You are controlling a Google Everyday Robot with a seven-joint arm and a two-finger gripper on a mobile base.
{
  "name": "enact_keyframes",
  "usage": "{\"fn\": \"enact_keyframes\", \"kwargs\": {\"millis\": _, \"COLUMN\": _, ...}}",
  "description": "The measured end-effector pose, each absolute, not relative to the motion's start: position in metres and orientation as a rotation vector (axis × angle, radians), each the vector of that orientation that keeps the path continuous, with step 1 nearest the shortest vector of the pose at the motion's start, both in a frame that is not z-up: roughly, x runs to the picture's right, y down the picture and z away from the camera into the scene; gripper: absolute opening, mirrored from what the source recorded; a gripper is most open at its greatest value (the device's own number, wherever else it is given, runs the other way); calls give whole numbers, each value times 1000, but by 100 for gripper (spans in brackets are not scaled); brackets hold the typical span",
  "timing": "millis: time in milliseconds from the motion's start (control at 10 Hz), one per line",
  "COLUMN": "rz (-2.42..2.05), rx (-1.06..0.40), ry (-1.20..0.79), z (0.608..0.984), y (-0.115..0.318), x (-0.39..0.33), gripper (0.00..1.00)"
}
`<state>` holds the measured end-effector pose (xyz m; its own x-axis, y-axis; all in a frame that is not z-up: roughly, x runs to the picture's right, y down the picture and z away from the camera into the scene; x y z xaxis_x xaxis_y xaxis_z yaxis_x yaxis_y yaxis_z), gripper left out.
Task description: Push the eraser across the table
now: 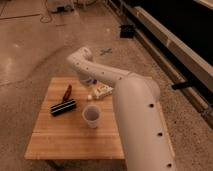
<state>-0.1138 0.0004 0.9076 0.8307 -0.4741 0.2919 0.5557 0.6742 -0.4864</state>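
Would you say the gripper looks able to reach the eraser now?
Probably yes: the gripper hangs over the far side of the table, and only the slim red tool lies near its path to the eraser.

So the gripper [89, 80] hangs at the far edge of the table [75, 142], the red-and-dark tool [67, 91] crowds just behind the eraser [63, 107], the cup [91, 116] blocks its arm-side end, the white blocks [101, 91] sit by the arm [135, 115], and only the front planks look open.

White cup [91, 116], slim red-and-dark tool [67, 91], small white blocks [101, 92]
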Motion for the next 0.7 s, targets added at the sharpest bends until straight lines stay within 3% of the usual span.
{"fn": "enact_keyframes", "kwargs": {"millis": 700, "rz": -598, "rx": -599, "ry": -236, "z": 940, "y": 22, "x": -170, "gripper": 0}}
